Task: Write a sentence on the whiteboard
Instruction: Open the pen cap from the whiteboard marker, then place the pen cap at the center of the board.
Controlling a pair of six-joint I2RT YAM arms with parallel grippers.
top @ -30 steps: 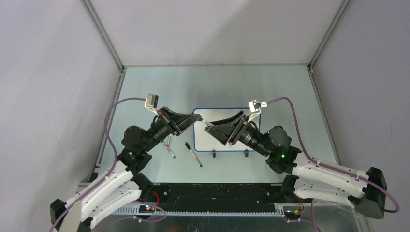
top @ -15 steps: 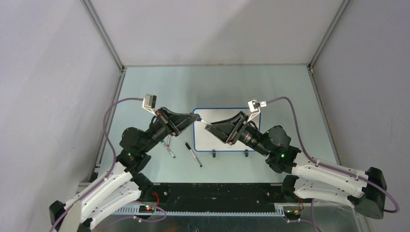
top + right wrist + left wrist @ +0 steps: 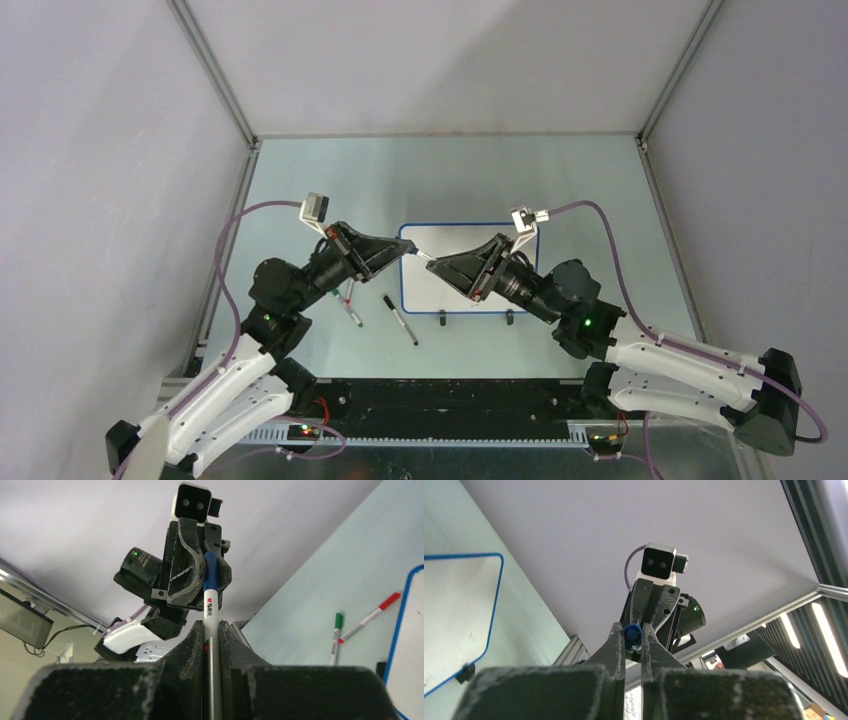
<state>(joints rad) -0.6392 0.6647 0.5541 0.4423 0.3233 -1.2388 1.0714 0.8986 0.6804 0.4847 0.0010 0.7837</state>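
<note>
Both grippers hold one thin white marker pen (image 3: 210,612) in the air, high above the small white whiteboard with a blue rim (image 3: 430,295). The left gripper (image 3: 405,249) is shut tight on the pen's blue cap (image 3: 631,632). The right gripper (image 3: 434,264) is shut tight on the white body. To get the cap off well, the arms should pull straight apart along the pen, with no bending.

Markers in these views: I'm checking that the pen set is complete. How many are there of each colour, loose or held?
Blue-capped white marker, held off the table: 1
Red-capped white marker, lying loose: 1
Green-capped white marker, lying loose: 1
Black-capped marker, lying loose: 1
Total: 4
</note>
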